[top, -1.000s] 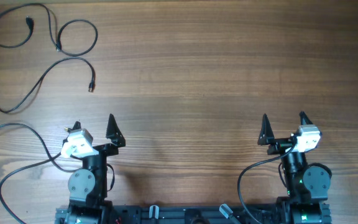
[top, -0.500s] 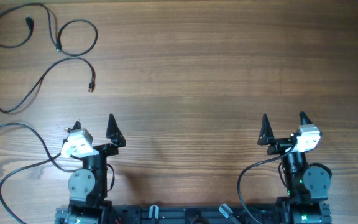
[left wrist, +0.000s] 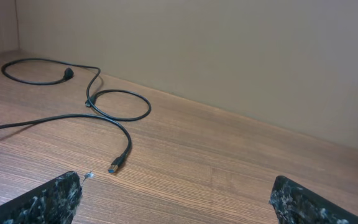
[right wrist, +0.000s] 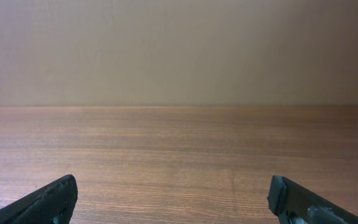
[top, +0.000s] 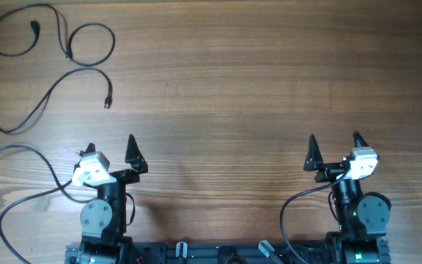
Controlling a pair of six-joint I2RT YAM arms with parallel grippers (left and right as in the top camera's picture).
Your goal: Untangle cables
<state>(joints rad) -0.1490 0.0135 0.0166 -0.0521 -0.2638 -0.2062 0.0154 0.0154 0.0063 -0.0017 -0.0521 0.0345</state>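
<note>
Thin black cables (top: pixel 68 51) lie in loose loops at the table's far left corner, with one plug end (top: pixel 108 102) pointing toward the near side. In the left wrist view the same cables (left wrist: pixel 114 106) curl ahead, a plug tip (left wrist: pixel 117 166) lying just beyond the left finger. My left gripper (top: pixel 110 148) is open and empty, near the front edge, well short of the cables. My right gripper (top: pixel 334 144) is open and empty at the front right, over bare wood (right wrist: pixel 179 155).
A thicker black wire (top: pixel 20 198) runs from the left arm's base across the front left. Another loops by the right arm's base (top: pixel 291 213). A plain wall (right wrist: pixel 179 50) stands behind the table's far edge.
</note>
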